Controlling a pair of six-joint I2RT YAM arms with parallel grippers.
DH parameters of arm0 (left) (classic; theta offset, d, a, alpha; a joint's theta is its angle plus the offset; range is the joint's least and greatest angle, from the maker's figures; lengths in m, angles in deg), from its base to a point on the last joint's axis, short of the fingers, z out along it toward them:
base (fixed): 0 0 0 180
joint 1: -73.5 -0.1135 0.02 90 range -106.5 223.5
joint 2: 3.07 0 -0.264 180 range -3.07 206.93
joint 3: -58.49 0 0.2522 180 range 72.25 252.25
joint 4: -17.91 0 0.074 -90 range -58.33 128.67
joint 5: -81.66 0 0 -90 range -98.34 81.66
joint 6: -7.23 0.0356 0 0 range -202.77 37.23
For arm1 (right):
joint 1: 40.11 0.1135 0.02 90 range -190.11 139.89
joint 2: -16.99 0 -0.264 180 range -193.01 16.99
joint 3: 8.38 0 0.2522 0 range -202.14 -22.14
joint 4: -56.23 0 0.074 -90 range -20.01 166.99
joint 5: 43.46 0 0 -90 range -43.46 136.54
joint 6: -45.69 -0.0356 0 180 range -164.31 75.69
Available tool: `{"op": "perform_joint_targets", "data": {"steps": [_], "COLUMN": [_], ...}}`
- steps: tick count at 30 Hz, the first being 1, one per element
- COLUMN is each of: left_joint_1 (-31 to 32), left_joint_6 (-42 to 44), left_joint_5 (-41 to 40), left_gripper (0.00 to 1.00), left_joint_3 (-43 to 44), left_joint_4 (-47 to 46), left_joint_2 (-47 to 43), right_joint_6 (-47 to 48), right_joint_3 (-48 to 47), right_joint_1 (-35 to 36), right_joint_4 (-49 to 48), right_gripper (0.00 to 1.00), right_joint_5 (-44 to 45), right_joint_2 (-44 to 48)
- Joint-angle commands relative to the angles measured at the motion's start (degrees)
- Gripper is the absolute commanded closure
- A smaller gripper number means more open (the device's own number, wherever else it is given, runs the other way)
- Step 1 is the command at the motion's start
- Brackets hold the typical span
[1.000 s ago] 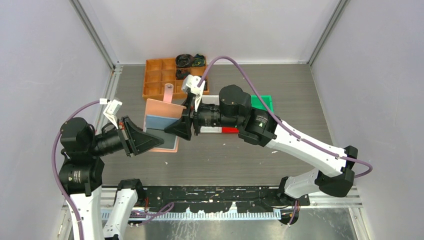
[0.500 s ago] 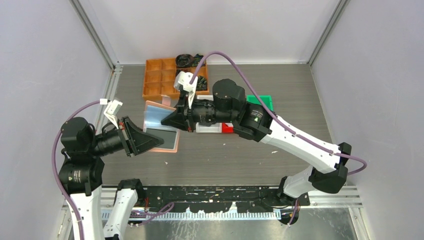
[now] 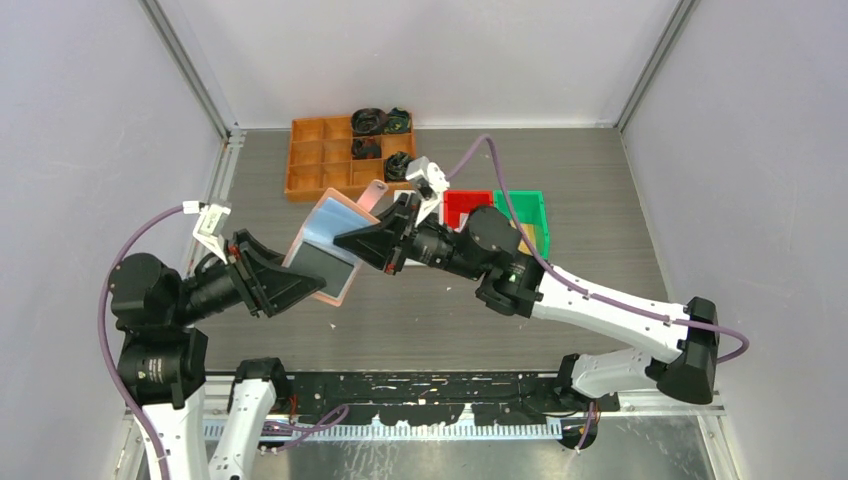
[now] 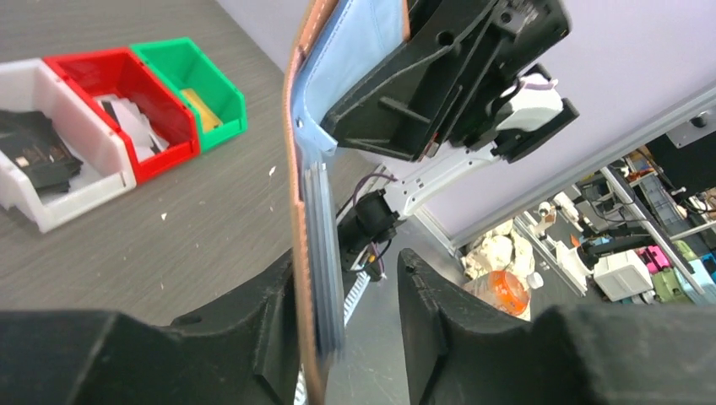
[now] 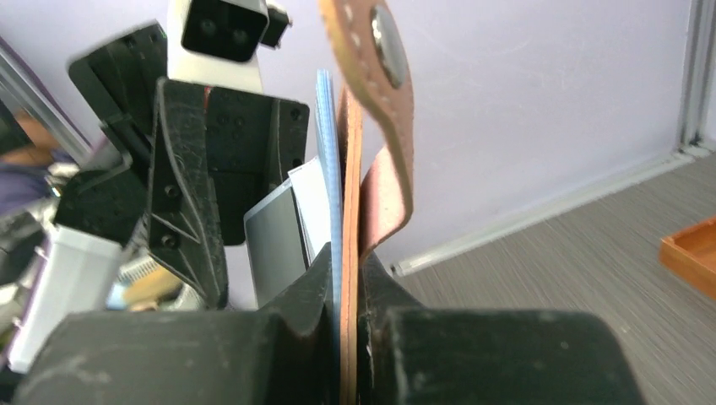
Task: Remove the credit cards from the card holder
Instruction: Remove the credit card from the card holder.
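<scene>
Holding the salmon-pink card holder (image 3: 322,228) open, well above the tabletop (image 3: 450,310). Clamping its strap-side edge in the right gripper (image 5: 342,278) jaws, narrow; bracketing the opposite edge with the left gripper (image 4: 346,295) jaws parted, gripping nothing. Judging extraction just starting: next, pinching 1 credit card (image 5: 274,240) and sliding it free.

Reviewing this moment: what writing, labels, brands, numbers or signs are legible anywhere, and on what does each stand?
No text can be read in any view.
dark card in the white bin: pale marks, too small to read.
card holder: no print visible; the snap on its strap tab looks plain.
Clutter beyond the table in the left wrist view: blurred, nothing legible.
</scene>
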State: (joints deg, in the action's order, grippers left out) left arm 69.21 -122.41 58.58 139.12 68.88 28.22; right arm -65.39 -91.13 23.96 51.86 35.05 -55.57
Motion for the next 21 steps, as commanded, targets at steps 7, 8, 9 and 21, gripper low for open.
{"op": "perform_joint_targets", "data": {"steps": [7,8,9,21], "left_joint_1": [-0.1,0.0,0.0,0.0], "left_joint_6": [-7.8,-9.0,-9.8,-8.0], "left_joint_5": [-8.8,-9.9,-11.4,-15.8], "left_gripper": [0.58,0.59,0.59,1.00], "left_joint_3": [-0.3,-1.2,-2.1,-2.2], "left_joint_4": [-7.7,-8.4,-8.7,-7.2], "left_joint_2": [-2.3,-2.8,-3.3,-3.2], "right_joint_6": [-12.6,-11.8,-11.1,-10.9], "right_joint_3": [9.9,10.3,10.8,15.1], "right_joint_1": [2.6,3.6,4.5,8.2], "right_joint_4": [-34.6,-35.4,-36.1,-41.0], "right_gripper": [0.99,0.99,0.99,0.80], "right_joint_5": [12.4,14.0,15.2,25.0], "right_joint_2": [4.2,4.0,3.8,1.1]}}
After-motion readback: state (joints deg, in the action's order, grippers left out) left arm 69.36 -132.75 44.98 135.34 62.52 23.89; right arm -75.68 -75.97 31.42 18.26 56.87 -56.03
